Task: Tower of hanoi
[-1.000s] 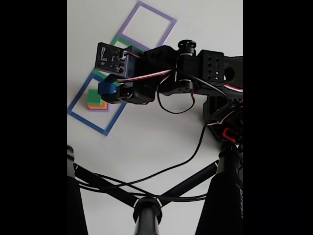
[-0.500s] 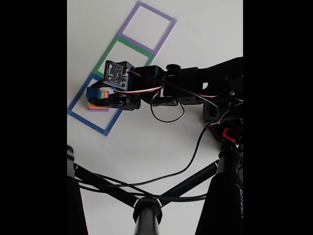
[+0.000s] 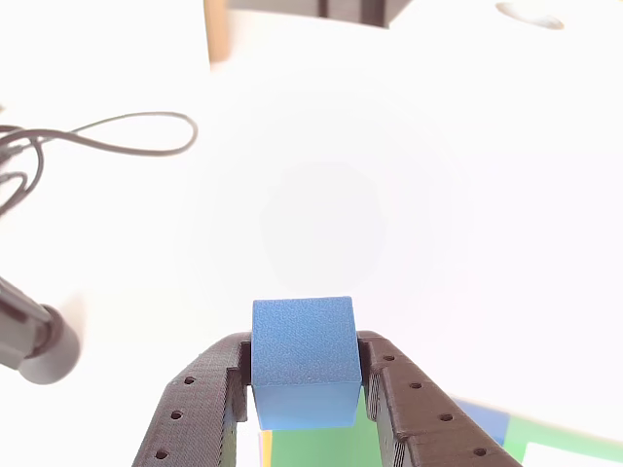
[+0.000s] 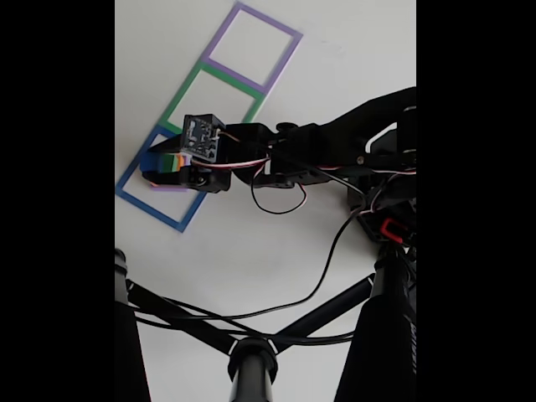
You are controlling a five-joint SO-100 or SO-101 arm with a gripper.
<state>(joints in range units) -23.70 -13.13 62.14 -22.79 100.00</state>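
A black robot arm reaches across a white bench [image 4: 251,243]. Its tool [image 3: 304,389] is clamped on a small blue cube [image 3: 303,360], one black finger pressed against each side. In the fixed view the cube [image 4: 152,162] sits at the left end of the arm, inside the blue tape square [image 4: 146,205], beside or just over the stack of green, yellow and purple blocks [image 4: 172,167]; the blur makes it hard to tell which. The green tape square [image 4: 188,88] and purple tape square [image 4: 285,50] lie beyond. The likely risk is an off-centre release, letting the cube slide off the stack. Compared with a second ago, the arm is lower and further left.
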